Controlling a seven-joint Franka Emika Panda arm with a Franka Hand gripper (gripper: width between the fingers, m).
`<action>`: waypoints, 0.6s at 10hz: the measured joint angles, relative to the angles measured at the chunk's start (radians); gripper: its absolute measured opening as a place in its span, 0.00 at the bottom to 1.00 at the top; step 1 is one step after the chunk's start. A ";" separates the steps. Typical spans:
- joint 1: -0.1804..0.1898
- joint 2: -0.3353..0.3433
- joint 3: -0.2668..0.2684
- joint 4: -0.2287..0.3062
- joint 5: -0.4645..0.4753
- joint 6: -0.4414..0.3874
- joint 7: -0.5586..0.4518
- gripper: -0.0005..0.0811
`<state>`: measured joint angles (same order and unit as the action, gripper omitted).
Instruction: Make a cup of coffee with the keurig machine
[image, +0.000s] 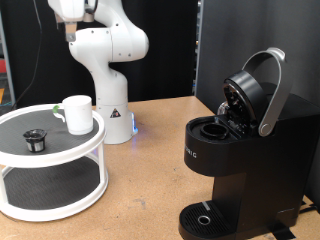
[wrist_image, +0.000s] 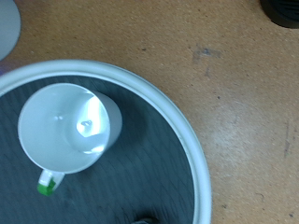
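Keurig (image: 235, 150) nearest, right on counter (image: 140, 170), lid up, chamber looks empty. Cup (image: 78, 114) empty on white stand (image: 50, 175) far left, pod (image: 36, 139) beside it. Claw out of view, state unknown. Brewing not begun; cup not under spout.

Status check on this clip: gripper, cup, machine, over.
Gripper out of frame in both views. Cup upright on the round tray, pod beside it. Coffee machine lid open, nothing on its base.

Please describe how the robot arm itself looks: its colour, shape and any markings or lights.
The arm is glossy white with thick, rounded segments and dark joint seams. Its conical base carries a small triangular warning sticker and a blue light low on its side. The hand shows in neither view.
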<state>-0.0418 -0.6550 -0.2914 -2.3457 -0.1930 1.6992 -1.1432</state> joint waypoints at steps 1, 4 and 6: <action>-0.007 0.002 -0.011 -0.012 -0.007 0.044 0.000 1.00; -0.026 0.038 -0.073 -0.014 -0.025 0.128 -0.024 1.00; -0.029 0.069 -0.110 0.002 -0.040 0.128 -0.073 1.00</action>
<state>-0.0703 -0.5863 -0.4015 -2.3433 -0.2327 1.8276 -1.2159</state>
